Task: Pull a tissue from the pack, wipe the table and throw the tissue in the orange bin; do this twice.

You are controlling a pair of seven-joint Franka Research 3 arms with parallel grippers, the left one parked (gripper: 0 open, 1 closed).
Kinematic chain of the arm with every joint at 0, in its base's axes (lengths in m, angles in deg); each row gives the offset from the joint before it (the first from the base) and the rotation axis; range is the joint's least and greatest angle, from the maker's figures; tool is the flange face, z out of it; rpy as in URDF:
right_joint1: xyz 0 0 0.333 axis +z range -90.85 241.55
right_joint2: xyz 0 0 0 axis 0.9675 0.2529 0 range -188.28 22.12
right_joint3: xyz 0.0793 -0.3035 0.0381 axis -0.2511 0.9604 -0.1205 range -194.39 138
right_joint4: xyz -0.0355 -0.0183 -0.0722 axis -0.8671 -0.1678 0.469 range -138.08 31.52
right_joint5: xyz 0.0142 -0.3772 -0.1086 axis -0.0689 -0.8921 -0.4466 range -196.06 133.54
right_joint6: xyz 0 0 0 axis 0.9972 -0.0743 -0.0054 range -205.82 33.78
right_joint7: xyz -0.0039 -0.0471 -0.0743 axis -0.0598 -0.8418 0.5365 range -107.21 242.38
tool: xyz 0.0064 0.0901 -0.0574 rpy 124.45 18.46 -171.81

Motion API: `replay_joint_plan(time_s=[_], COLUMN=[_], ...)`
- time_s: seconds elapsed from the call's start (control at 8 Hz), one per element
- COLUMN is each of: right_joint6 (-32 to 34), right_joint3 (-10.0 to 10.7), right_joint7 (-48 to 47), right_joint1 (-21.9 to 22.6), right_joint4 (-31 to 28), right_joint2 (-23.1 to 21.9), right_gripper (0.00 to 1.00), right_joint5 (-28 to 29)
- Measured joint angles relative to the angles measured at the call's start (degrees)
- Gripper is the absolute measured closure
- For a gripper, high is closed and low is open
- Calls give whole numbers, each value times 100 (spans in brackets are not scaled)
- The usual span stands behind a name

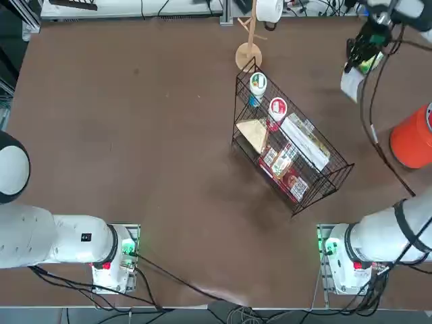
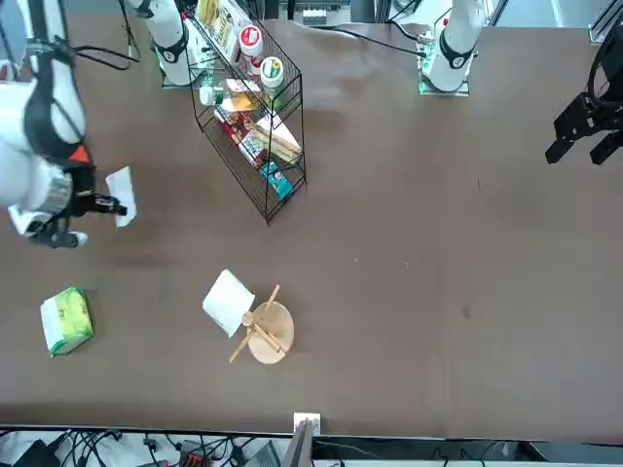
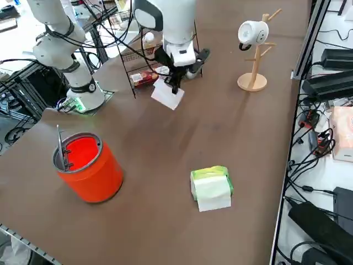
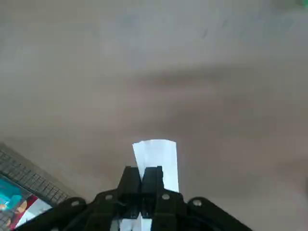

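Right tool with its two fingers pressed together on a white tissue, which hangs from the fingertips as a narrow sheet above the dark-brown tabletop; no gap shows between the fingers. In the overhead view the tool is raised over the tabletop's 1 o'clock region, the tissue dangling below it and clear of the surface (the side view shows it hanging free, with bare tabletop beneath). Seen from the robot's right, the tool holds the tissue in front of the black wire basket. The pack, bright green with a white face, lies flat on the tabletop well apart from the tool; in the front view the pack sits at about 8 o'clock, below the tool. The orange bin stands upright near the tabletop's edge, at about 3 o'clock in the overhead view, apart from both pack and tool. A wooden mug stand carrying a white mug stands at 12 o'clock, just beyond the wire basket, which holds assorted packets and cups.
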Motion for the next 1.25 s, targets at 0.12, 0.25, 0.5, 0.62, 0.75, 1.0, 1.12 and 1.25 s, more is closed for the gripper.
replay_joint_plan(time_s=[0.12,0.25,0.5,0.62,0.75,1.0,1.12,1.25], right_joint6=[-655,-1196,-1990,-2203,-2279,-2402,-2554,-2685], right_joint3=[-13,-24,-34,-33,-30,-29,-28,-29], right_joint7=[-492,-968,-1616,-1694,-1744,-2185,-2483,-2694], right_joint1=[298,610,1086,1159,1180,1372,1498,1621], right_joint4=[-802,-1408,-2085,-2275,-2393,-2481,-2485,-2484], right_joint2=[-238,-368,-412,-407,-380,-173,-3,158], right_gripper=[99,99,99,99,99,99,99,99], right_joint5=[-1,-2,-3,-3,-3,-101,-138,-160])
